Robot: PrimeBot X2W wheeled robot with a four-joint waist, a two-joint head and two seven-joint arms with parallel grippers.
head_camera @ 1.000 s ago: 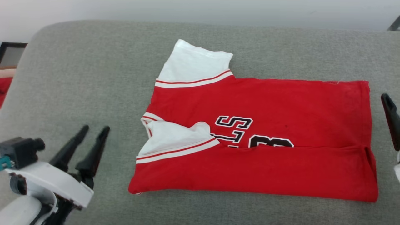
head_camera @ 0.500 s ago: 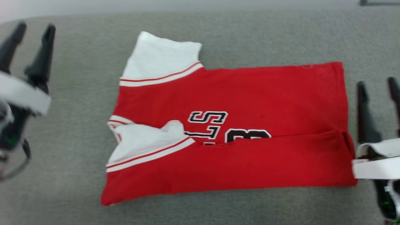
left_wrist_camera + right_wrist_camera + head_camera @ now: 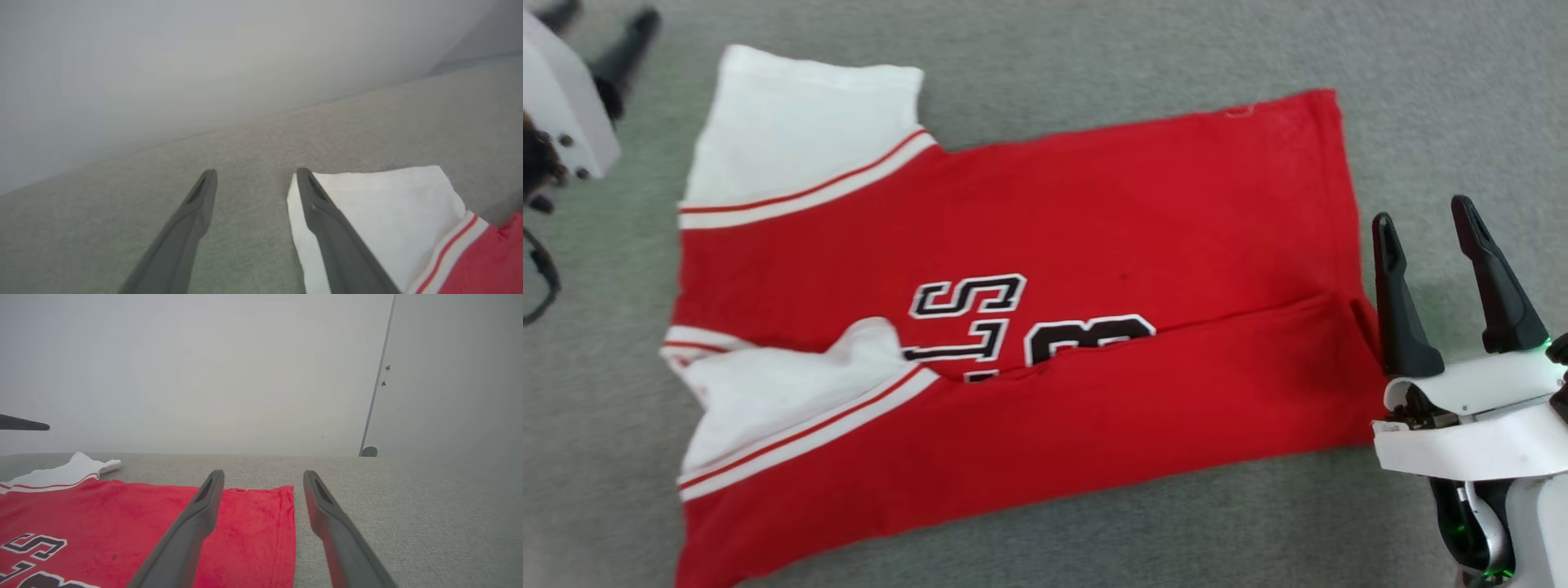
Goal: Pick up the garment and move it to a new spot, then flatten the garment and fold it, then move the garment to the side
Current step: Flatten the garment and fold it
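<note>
Part-folded shirt, both grippers empty
I am watching the shirt [image 3: 1094,245] lying on the grey cushion [image 3: 1094,49]; my left gripper [image 3: 256,173] is standing wide open beside its white sleeve, my right gripper [image 3: 1421,214] wide open beside its hem.

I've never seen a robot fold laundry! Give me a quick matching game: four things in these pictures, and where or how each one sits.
Things:
1. left gripper
2. right gripper
3. far sleeve
4. near sleeve

Places or states:
A. folded in over the red front of the garment
B. open, beside the garment's hem
C. lying out flat on the grey cushion
D. open, by the corner of a white sleeve

Pairs: 1-D, 2-B, 3-C, 4-A
</note>
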